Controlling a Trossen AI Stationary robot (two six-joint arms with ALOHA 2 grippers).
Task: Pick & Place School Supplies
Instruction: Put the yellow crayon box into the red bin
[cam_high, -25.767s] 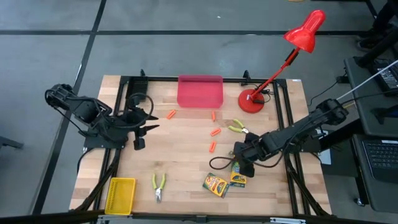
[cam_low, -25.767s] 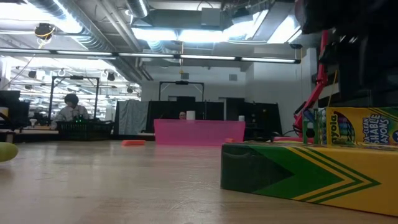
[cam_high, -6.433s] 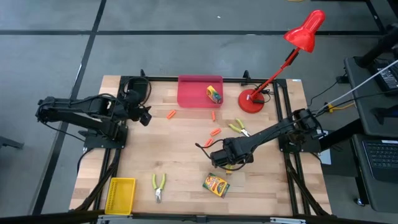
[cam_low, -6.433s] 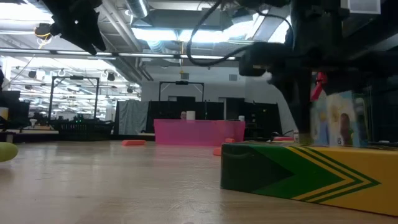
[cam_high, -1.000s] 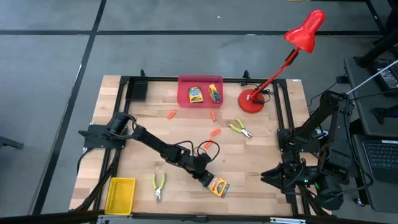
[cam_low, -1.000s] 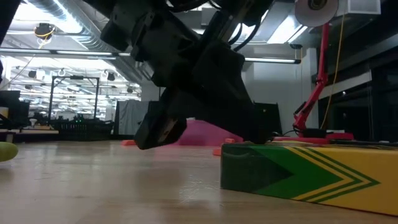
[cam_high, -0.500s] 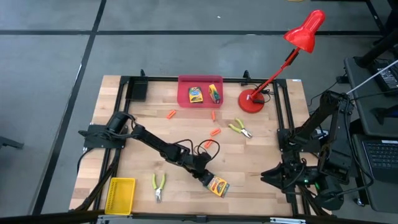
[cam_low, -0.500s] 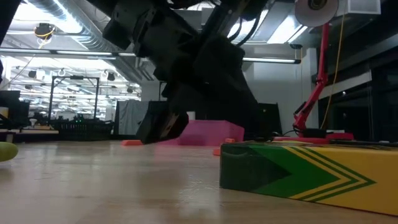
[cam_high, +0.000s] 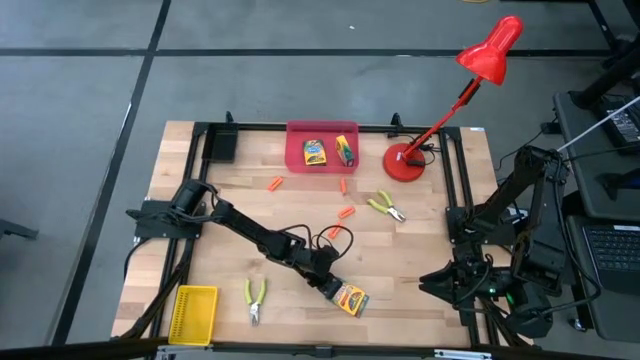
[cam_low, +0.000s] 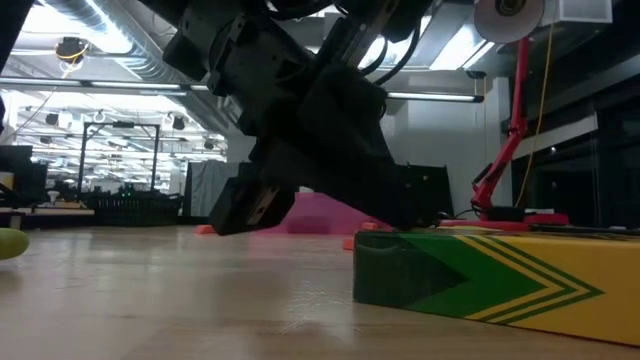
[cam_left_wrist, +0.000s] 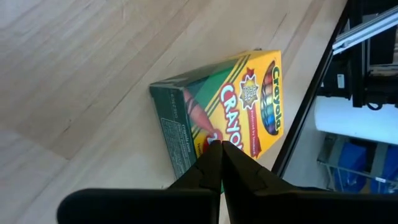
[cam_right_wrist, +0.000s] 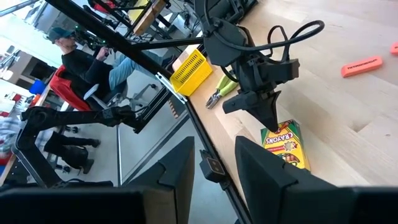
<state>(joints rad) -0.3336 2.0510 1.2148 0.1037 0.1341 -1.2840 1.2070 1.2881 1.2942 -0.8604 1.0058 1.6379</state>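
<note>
A yellow-and-green crayon box (cam_high: 352, 299) lies flat on the wood near the table's front edge; it also fills the low view's right side (cam_low: 480, 275). My left gripper (cam_high: 331, 288) is shut, its tips at the box's end (cam_left_wrist: 219, 148). Two more crayon boxes (cam_high: 315, 151) (cam_high: 345, 150) lie in the pink bin (cam_high: 300, 135) at the far edge. Several orange sticks (cam_high: 346, 212) lie loose on the table's middle. My right gripper (cam_right_wrist: 214, 155) hangs open above the table's front right part, with nothing between its fingers. My left gripper has its shut fingertips (cam_right_wrist: 272, 123) on the crayon box's end nearest the arm (cam_left_wrist: 231, 134), at the edge of its printed upper face. The fingers slant down from the table's far left. The box lies flat on the table.
Green-handled pliers lie at the front left (cam_high: 255, 298) and right of the middle (cam_high: 384, 207). A yellow basket (cam_high: 193, 312) stands at the front left corner, a red lamp (cam_high: 404, 160) at the far right. People sit in the room beyond (cam_right_wrist: 81, 62).
</note>
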